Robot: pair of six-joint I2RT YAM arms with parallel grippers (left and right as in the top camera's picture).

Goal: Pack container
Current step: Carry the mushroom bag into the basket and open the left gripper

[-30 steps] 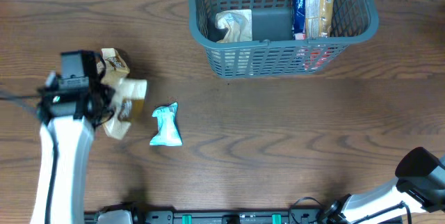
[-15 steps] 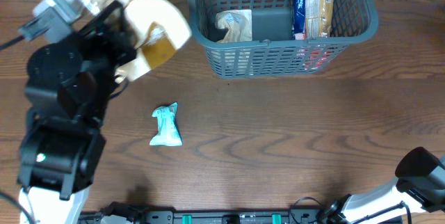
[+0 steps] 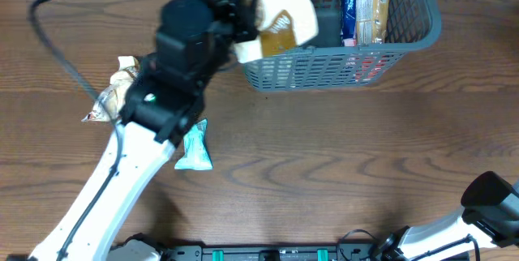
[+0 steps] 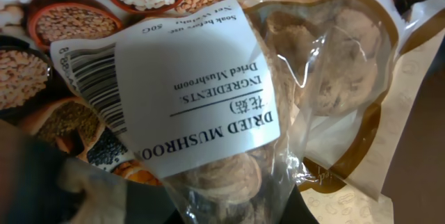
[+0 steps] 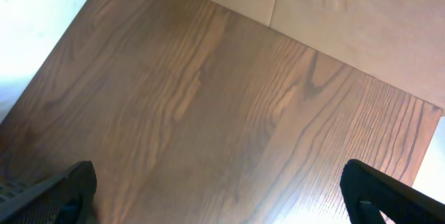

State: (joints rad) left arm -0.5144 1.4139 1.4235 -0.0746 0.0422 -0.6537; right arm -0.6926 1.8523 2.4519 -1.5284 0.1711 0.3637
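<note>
Left jaws, clamped on the mushroom packet (image 3: 280, 18), now hang over the basket (image 3: 340, 66), at its left rim; right jaws stay wide open.

One basket (image 3: 324, 66), one mushroom packet (image 3: 280, 18), one teal packet (image 3: 193, 146), one tan packet (image 3: 113, 99), two upright packets (image 3: 373, 2)

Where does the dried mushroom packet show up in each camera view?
Overhead: dried mushroom packet top centre-left, held by the left gripper over the container's front-left corner.
Left wrist: the packet fills the frame, label upside down.
Right wrist: not in it.
Shared landmark: the wood-grain table, in overhead and right wrist.
</note>
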